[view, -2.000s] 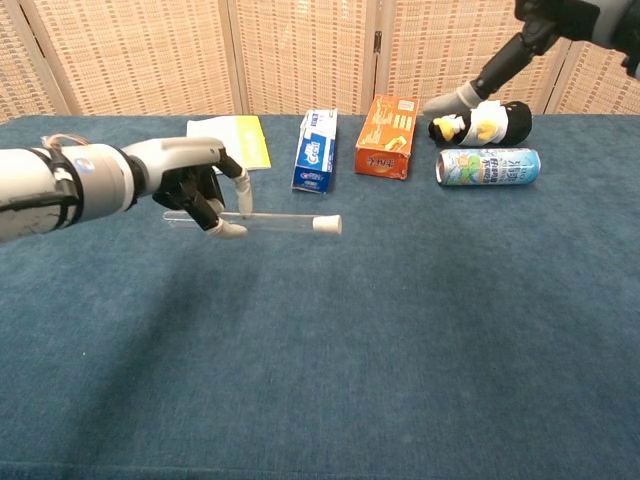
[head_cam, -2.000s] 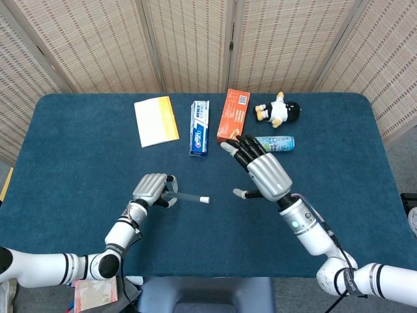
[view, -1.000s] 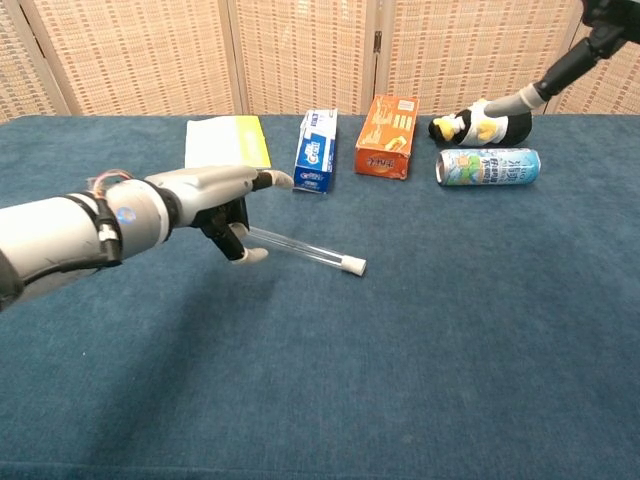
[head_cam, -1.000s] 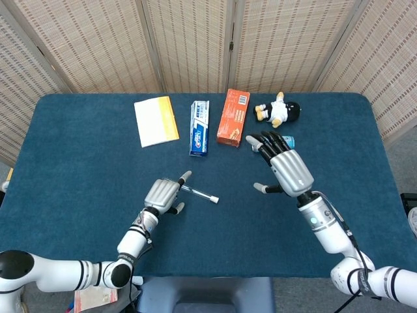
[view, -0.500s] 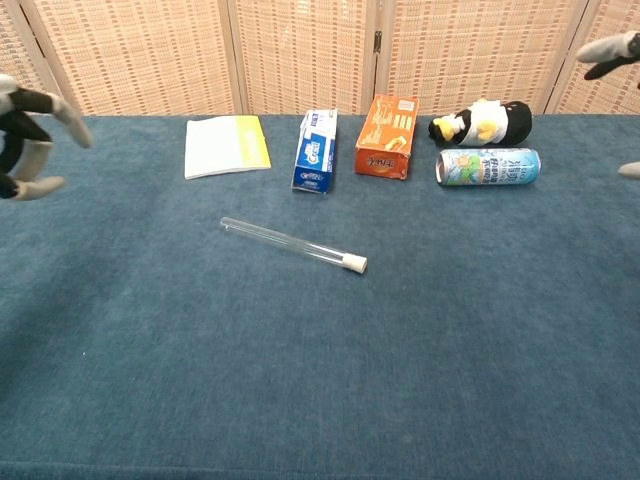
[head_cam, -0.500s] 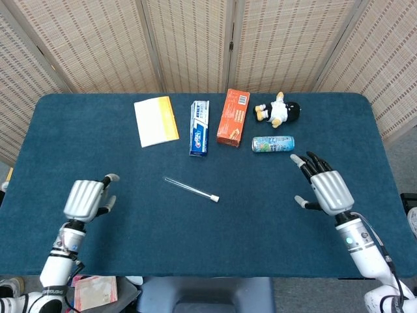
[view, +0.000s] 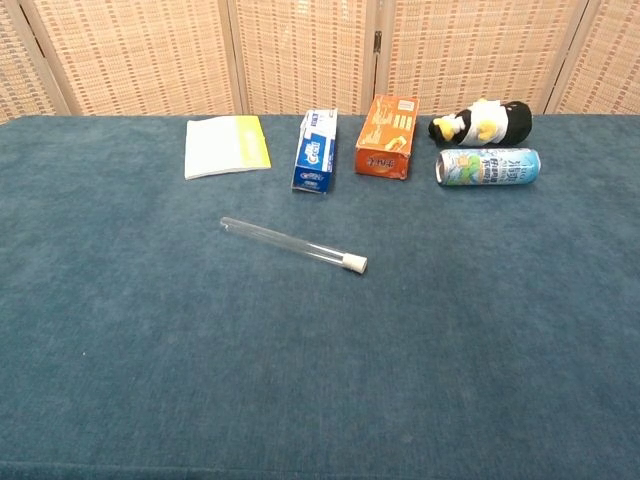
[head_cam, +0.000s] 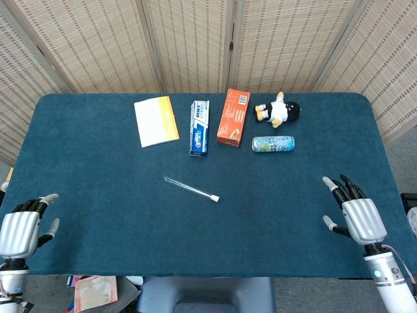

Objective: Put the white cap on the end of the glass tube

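Both arms drawn right back to the near corners of the worktop within the last second, where moments before the left hand was setting the glass tube down. Left hand now at the near left edge in the head view, fingers spread, holding nothing. Right hand at the near right edge, fingers likewise apart and empty. Neither hand seen at all in the chest view, where half a second ago fingertips of each were just leaving the frame.

Glass tube lying flat on the blue cloth near the middle of the worktop, slanting from far-left to near-right, in the same spot as half a second ago. White cap seated on the nearer, right-hand end of the tube, touching it and in line with it; whether pushed fully home cannot be told at this size. Other end of the tube closed and rounded.

Along the far side, untouched and well apart from the tube: a yellow and white booklet, a toothpaste box, an orange box, a toy penguin and a can lying on its side.

Judging from this: cap on, tube released, hands retired to rest, so the task looks finished, with nothing left but perhaps a check that the cap sits tight
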